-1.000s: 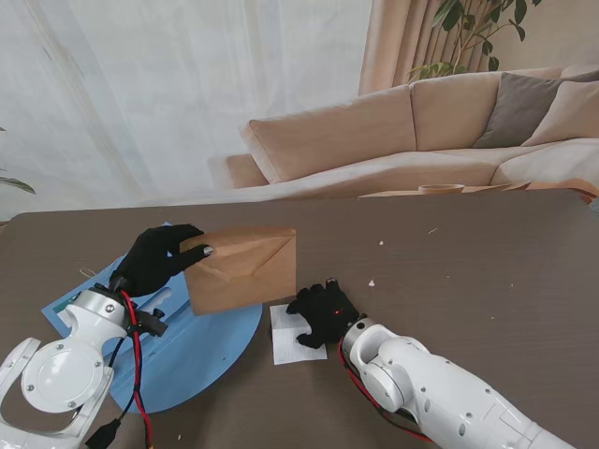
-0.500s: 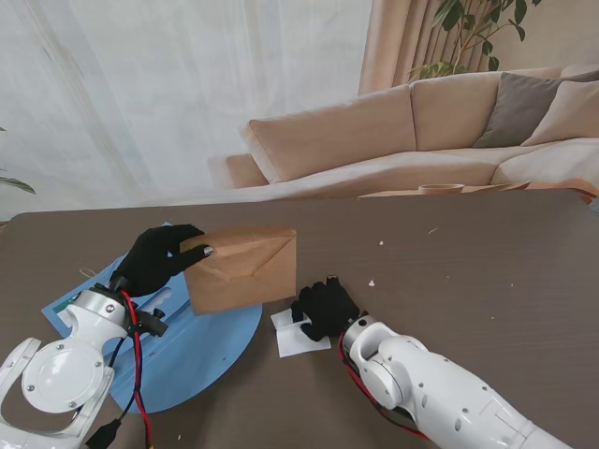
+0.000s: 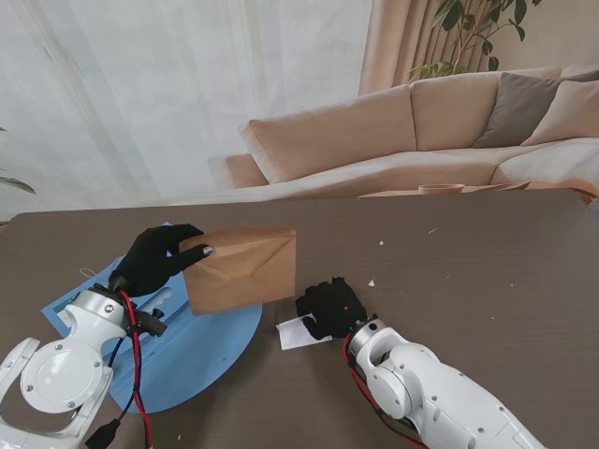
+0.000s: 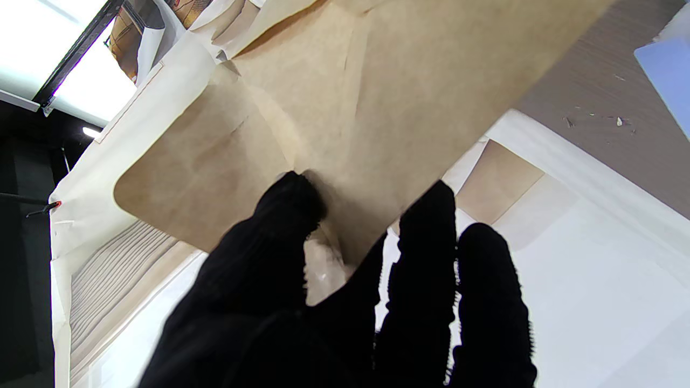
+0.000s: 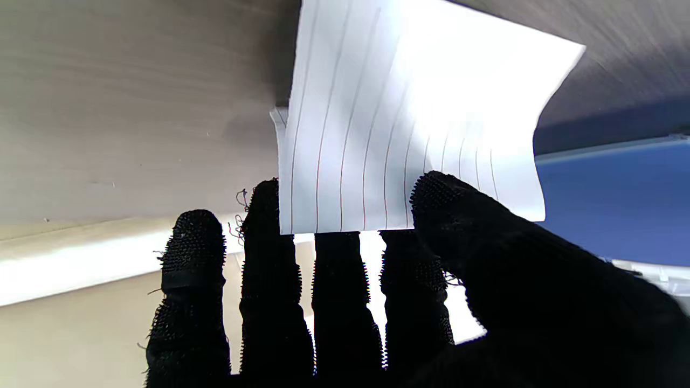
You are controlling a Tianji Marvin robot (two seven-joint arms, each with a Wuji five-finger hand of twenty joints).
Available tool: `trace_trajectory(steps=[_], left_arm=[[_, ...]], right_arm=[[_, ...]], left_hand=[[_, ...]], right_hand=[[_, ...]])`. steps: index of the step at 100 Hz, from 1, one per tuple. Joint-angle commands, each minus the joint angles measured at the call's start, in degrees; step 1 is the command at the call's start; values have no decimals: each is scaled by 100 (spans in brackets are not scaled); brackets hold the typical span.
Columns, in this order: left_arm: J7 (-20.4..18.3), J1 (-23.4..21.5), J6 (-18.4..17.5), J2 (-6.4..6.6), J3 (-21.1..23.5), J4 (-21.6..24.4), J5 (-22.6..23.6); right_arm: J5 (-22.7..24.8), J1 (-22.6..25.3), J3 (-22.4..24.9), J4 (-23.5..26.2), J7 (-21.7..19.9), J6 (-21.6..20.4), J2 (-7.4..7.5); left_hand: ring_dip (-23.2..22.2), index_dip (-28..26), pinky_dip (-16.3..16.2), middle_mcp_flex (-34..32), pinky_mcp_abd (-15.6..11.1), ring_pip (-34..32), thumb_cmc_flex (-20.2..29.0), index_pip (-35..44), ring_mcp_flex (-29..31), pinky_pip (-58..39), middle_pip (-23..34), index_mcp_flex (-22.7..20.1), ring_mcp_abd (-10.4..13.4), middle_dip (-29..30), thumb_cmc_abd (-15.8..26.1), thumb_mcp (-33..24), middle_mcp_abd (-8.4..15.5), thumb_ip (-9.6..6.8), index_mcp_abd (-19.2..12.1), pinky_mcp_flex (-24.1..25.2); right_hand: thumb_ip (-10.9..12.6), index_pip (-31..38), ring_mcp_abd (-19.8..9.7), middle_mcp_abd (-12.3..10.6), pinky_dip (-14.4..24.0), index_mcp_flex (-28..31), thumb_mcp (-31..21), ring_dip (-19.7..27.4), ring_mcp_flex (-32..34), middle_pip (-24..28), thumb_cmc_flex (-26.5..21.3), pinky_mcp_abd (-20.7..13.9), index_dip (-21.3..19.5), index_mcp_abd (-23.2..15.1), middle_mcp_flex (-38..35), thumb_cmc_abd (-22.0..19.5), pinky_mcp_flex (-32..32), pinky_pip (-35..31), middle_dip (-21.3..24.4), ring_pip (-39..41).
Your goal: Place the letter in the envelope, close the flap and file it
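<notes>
Since a second ago my right hand (image 3: 329, 306) has curled tighter over the letter (image 3: 298, 331) and drawn it round, so less of the white sheet shows and it now pokes out toward the lower left of the hand, just right of centre in the stand view. My left hand (image 3: 157, 259) and the brown envelope (image 3: 245, 269) have not shifted: the envelope is held up off the table (image 3: 487, 271) at left of centre, its left edge pinched in the black fingers, its lower part over the blue folder (image 3: 197, 351) that lies at lower left. The letter's free corner sits just beside the folder's rounded edge; I cannot tell whether they touch.

From the left wrist, the left hand (image 4: 345, 302) is closed on the envelope (image 4: 345, 108), thumb on one face and fingers (image 4: 426, 237) behind the edge. The brown paper fills the upper half of the frame, with a rounded flap at middle left.

From the right wrist, the right hand (image 5: 345, 291) grips the letter (image 5: 409, 118), a lined white sheet, slightly bowed. The thumb presses on its near face at centre right, and the other fingers (image 5: 269, 248) stand behind its edge. The folder (image 5: 614, 199) shows blue at the right edge.
</notes>
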State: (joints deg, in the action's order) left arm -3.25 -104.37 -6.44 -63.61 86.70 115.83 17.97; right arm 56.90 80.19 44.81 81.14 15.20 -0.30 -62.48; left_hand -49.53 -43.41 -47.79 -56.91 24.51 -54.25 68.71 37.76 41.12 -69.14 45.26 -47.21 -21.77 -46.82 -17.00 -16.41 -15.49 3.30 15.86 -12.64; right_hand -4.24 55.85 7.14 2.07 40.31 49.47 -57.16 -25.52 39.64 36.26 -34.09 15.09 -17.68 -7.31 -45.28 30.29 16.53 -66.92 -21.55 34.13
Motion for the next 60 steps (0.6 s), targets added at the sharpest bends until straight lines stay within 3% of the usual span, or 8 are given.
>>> trace_trajectory(steps=[1, 10, 31, 60], left_arm=[[-100, -41, -9, -23, 10, 61, -12], [-93, -35, 10, -25, 12, 69, -5], [-52, -9, 121, -38, -12, 109, -6], [61, 133, 408, -64, -177, 113, 78]], right_arm=[[64, 157, 74, 246, -158, -57, 48], [204, 442, 394, 648, -453, -277, 125], [559, 1194, 1071, 1608, -988, -602, 244], [519, 2085, 1745, 2742, -1419, -734, 250]], left_hand=[[-86, -142, -121, -156, 30, -148, 150, 206, 41, -189, 132, 33, -55, -78, -55, -253, 200, 9, 172, 36], [-85, -141, -121, -154, 30, -144, 151, 206, 35, -189, 128, 34, -48, -75, -54, -253, 199, 10, 166, 36], [-84, -138, -121, -140, 30, -141, 158, 198, 32, -189, 122, 47, -48, -77, -43, -245, 204, 17, 159, 36], [-79, -140, -116, -112, 23, -123, 180, 191, 1, -177, 109, 65, -50, -69, -1, -204, 205, 22, 151, 48]], right_hand=[[212, 137, 127, 61, -6, 49, -17, -186, 197, 290, 17, 80, -421, -106, -177, -204, 108, -304, -271, 224], [221, 8, 94, -54, 120, -243, 506, -471, 441, 747, -140, 46, -1123, -403, -339, -620, 330, -619, -855, 749], [183, 199, 86, 308, 379, -638, 1132, -949, 768, 1670, -594, 108, -1914, 200, -376, -1153, 745, -1239, -1507, 1805], [187, 269, 91, 394, 429, -688, 1236, -1010, 819, 1819, -686, 137, -2057, 322, -376, -1202, 813, -1354, -1551, 1947]])
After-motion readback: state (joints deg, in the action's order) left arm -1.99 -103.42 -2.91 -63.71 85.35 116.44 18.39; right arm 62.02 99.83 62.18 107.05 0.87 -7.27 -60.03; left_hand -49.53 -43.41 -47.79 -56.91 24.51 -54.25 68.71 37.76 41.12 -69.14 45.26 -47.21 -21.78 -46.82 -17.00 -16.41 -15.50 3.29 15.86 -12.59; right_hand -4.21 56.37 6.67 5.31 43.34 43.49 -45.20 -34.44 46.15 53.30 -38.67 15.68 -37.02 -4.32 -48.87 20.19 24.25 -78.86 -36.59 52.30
